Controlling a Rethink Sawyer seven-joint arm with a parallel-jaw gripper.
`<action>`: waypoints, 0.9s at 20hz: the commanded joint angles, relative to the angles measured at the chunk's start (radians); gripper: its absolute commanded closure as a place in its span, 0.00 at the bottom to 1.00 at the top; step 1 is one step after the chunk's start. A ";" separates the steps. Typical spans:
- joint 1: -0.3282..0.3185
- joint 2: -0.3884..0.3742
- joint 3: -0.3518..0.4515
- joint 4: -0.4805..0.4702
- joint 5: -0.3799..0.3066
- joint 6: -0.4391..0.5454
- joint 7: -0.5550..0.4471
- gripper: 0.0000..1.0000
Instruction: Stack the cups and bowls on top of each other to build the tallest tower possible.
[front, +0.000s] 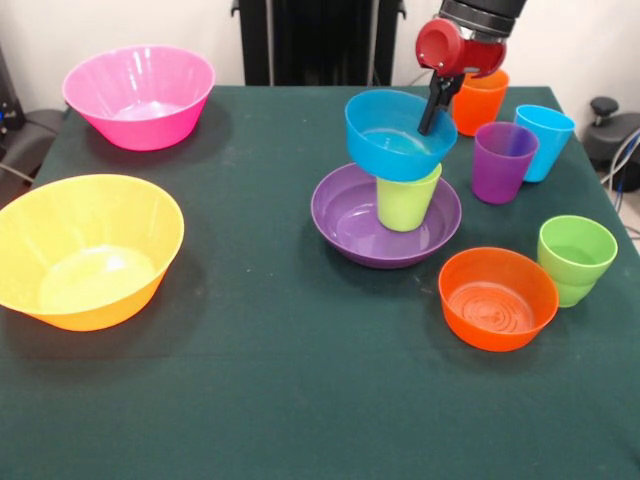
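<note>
Scanning left to right on the bench (250, 400): yellow-orange bowl (88, 250) and pink bowl (139, 95), both empty. Purple bowl (385, 215) holds the upright lime-yellow cup (406, 198), and the blue bowl (399, 134) sits tilted on that cup. Tool (433, 108) is pinching the blue bowl's far rim. Orange bowl (497, 298), orange cup (480, 100), purple cup (503, 161), light blue cup (543, 141) and green cup (575, 258) are empty and standing apart.
</note>
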 joint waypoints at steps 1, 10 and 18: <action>0.006 0.005 0.116 -0.094 0.053 0.032 0.242 1.00; 0.000 -0.021 0.136 -0.097 0.071 0.024 0.210 1.00; 0.002 -0.037 0.147 -0.098 0.077 0.021 0.201 1.00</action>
